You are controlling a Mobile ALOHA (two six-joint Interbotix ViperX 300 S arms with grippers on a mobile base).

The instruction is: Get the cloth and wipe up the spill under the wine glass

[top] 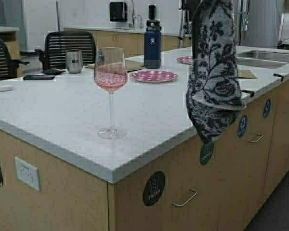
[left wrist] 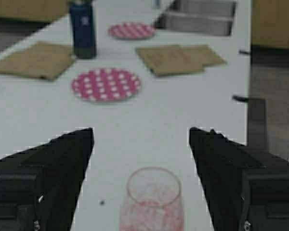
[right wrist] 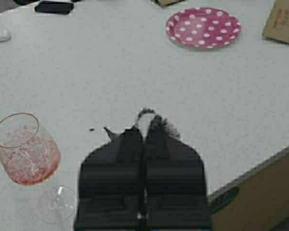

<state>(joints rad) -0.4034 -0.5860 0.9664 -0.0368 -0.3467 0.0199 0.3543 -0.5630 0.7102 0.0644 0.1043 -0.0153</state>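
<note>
Step in hand looks like carrying: right gripper point(right wrist: 143, 126) clamped on the cloth point(top: 213, 72), which hangs above the counter point(top: 62, 115) edge, right of the wine glass point(top: 111, 91). Left gripper point(left wrist: 140, 139) is held level facing the glass w/ fingers spread wide, nothing held. Next prob needs left to lift the glass, cloth lowered beneath.

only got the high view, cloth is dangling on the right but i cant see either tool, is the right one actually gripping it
Observer: Yes. The right tool is shut on the cloth.
Operator: and the left tool
Observer: The left tool is open in front of the wine glass, not touching it.
Operator: any spill by the glass
Observer: The right wrist view shows only a small dark speck on the counter near it; I can make out no puddle.
</note>
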